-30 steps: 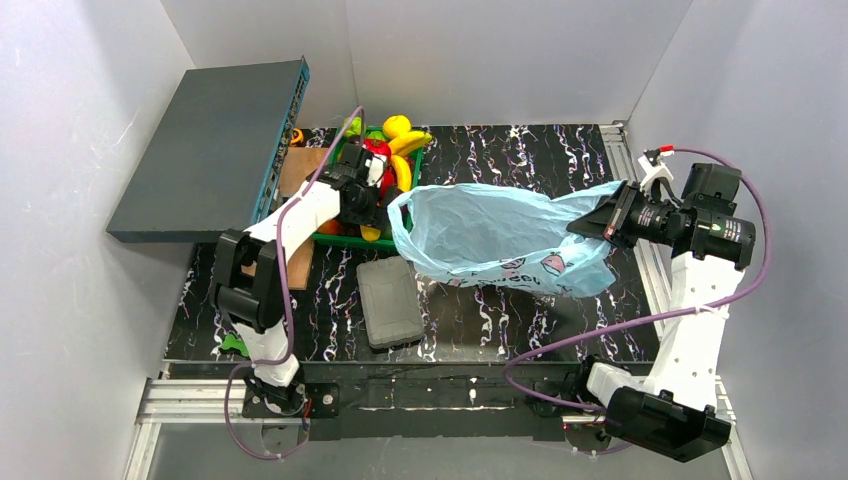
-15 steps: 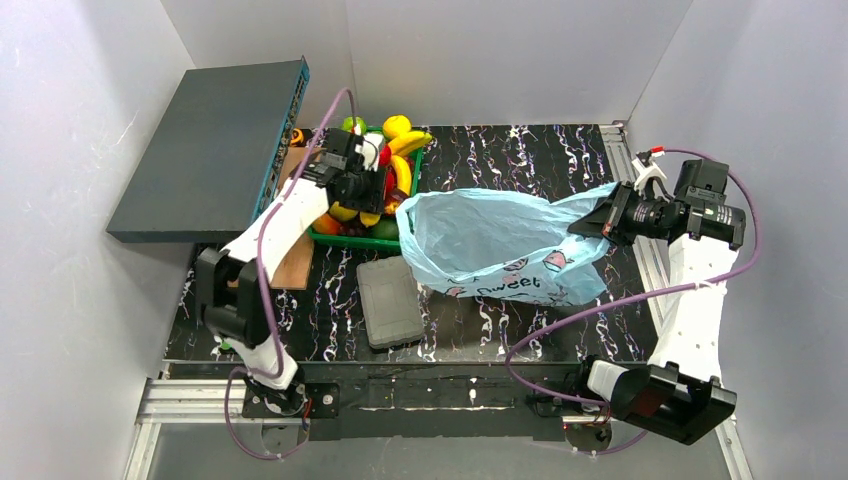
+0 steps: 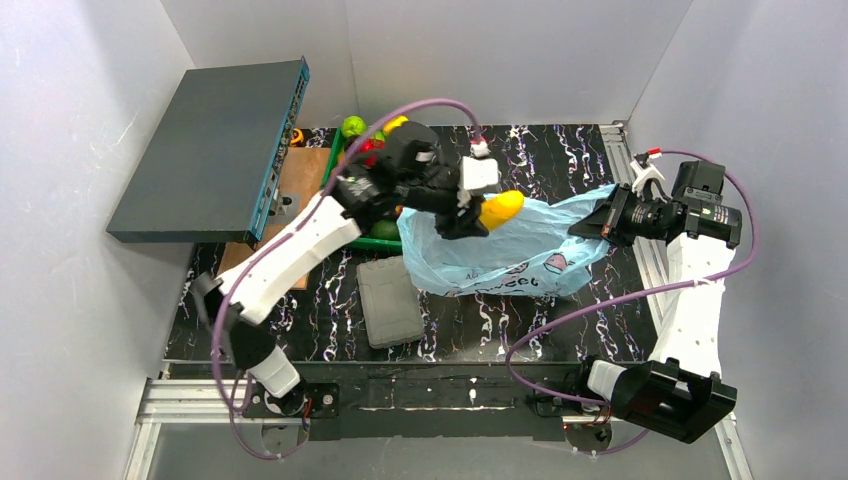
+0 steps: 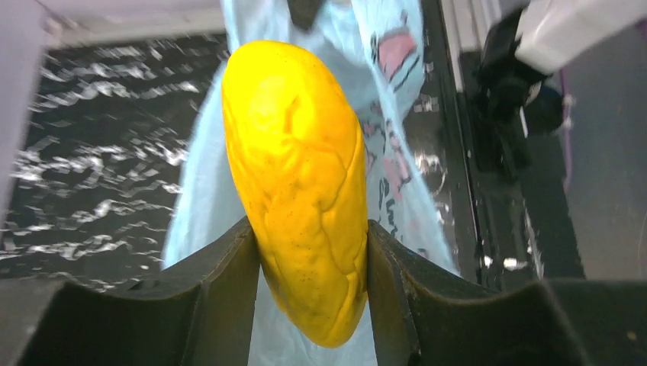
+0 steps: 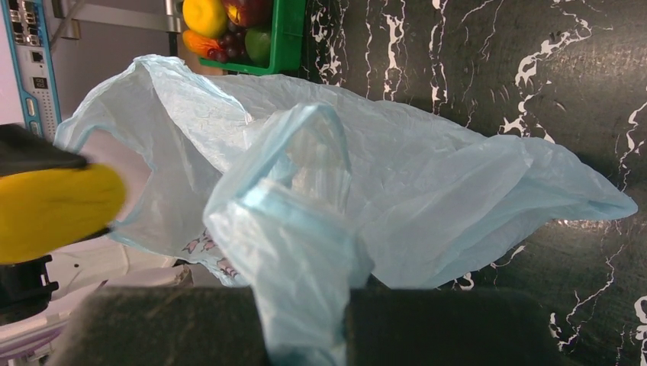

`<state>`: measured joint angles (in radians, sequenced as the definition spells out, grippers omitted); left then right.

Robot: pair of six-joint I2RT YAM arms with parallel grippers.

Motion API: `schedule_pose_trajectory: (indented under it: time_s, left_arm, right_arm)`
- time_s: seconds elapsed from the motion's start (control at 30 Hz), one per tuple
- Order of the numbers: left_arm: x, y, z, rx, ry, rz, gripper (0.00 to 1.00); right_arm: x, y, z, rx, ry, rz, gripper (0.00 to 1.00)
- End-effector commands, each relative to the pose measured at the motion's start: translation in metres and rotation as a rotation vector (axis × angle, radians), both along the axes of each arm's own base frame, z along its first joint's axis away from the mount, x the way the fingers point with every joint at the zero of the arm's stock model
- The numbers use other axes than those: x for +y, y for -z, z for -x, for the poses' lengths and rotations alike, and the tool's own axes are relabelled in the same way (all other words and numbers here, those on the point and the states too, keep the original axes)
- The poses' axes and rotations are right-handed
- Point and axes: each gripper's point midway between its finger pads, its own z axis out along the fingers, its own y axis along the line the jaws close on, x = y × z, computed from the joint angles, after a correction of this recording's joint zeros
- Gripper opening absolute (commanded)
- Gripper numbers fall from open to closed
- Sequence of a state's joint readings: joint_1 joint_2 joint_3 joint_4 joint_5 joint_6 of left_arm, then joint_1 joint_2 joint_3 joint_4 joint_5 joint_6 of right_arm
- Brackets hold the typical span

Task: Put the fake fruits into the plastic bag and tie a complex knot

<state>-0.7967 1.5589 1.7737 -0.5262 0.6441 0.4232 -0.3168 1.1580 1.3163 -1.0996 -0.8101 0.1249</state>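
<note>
At the upper left of centre in the top view, the other fake fruits [image 3: 352, 126] lie in the green tray [image 5: 290, 46]. To the right of it, the left gripper [image 3: 468, 212] is clamped on a yellow fruit [image 4: 297, 175], one finger on each side, and the fruit points toward the right. It hangs above the left part of the plastic bag [image 3: 545, 250]. I cannot tell if it is over the mouth or over the upper wall. At the right edge, the right gripper [image 3: 605, 222] is pinched shut on one bag handle [image 5: 305, 229]. The danger: the mouth is slack and held at only one handle, so a released fruit may land on the outside and roll onto the table [image 3: 540, 150].
</note>
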Motion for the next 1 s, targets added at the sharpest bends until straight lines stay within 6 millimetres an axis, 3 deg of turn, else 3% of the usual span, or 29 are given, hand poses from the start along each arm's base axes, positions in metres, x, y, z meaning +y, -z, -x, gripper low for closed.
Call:
schedule_pose_trajectory:
  time_s: [0.0, 0.13, 0.2, 0.27, 0.33, 0.4, 0.5, 0.53, 0.57, 0.6, 0.63, 0.7, 0.8, 0.93, 0.97]
  left_arm:
    - [-0.006, 0.100, -0.011, 0.058, 0.088, -0.243, 0.23]
    - [-0.011, 0.129, -0.019, 0.073, 0.097, -0.306, 0.34]
    - [-0.010, 0.139, -0.023, 0.077, 0.082, -0.351, 0.50]
    - [-0.011, 0.134, -0.025, 0.107, 0.054, -0.359, 0.68]
    - [-0.014, 0.112, -0.023, 0.138, 0.020, -0.322, 0.82]
    - [-0.016, 0.070, -0.017, 0.182, -0.007, -0.220, 0.97]
    - [-0.008, -0.006, -0.014, 0.304, -0.037, 0.036, 0.98]
    - [0.006, -0.027, -0.027, 0.358, -0.079, 0.133, 0.98]
    - [0.042, -0.046, -0.072, 0.424, -0.257, 0.268, 0.98]
    - [0.075, -0.041, -0.108, 0.396, -0.422, 0.286, 0.98]
    - [0.126, -0.003, -0.152, 0.297, -0.709, 0.180, 0.98]
    - [0.174, 0.064, -0.178, 0.280, -0.965, -0.008, 0.98]
    - [0.193, 0.158, -0.184, 0.559, -1.259, -0.101, 0.98]
    - [0.179, 0.209, -0.184, 0.612, -1.288, -0.177, 0.95]
    - [0.183, 0.217, -0.187, 0.600, -1.322, -0.197, 0.95]
  right_arm:
    - [0.001, -0.001, -0.001, -0.007, 0.004, -0.008, 0.01]
    - [0.000, 0.007, 0.000, 0.011, 0.014, -0.008, 0.01]
    - [-0.003, 0.014, -0.003, 0.023, 0.026, 0.001, 0.01]
    - [-0.006, 0.021, -0.004, 0.044, 0.039, 0.014, 0.01]
    - [-0.010, 0.029, -0.006, 0.059, 0.053, 0.030, 0.01]
    - [-0.013, 0.036, -0.008, 0.065, 0.065, 0.051, 0.01]
    - [-0.018, 0.045, -0.012, 0.069, 0.078, 0.072, 0.01]
    - [-0.019, 0.048, -0.012, 0.073, 0.079, 0.080, 0.01]
    - [-0.021, 0.051, -0.012, 0.081, 0.080, 0.088, 0.01]
    - [-0.022, 0.052, -0.012, 0.083, 0.082, 0.090, 0.01]
    - [-0.021, 0.049, -0.013, 0.069, 0.080, 0.087, 0.01]
    - [-0.023, 0.045, -0.017, 0.055, 0.085, 0.087, 0.01]
    - [-0.025, 0.042, -0.019, 0.051, 0.090, 0.095, 0.01]
    - [-0.026, 0.042, -0.020, 0.055, 0.085, 0.103, 0.01]
    - [-0.026, 0.042, -0.020, 0.053, 0.085, 0.105, 0.01]
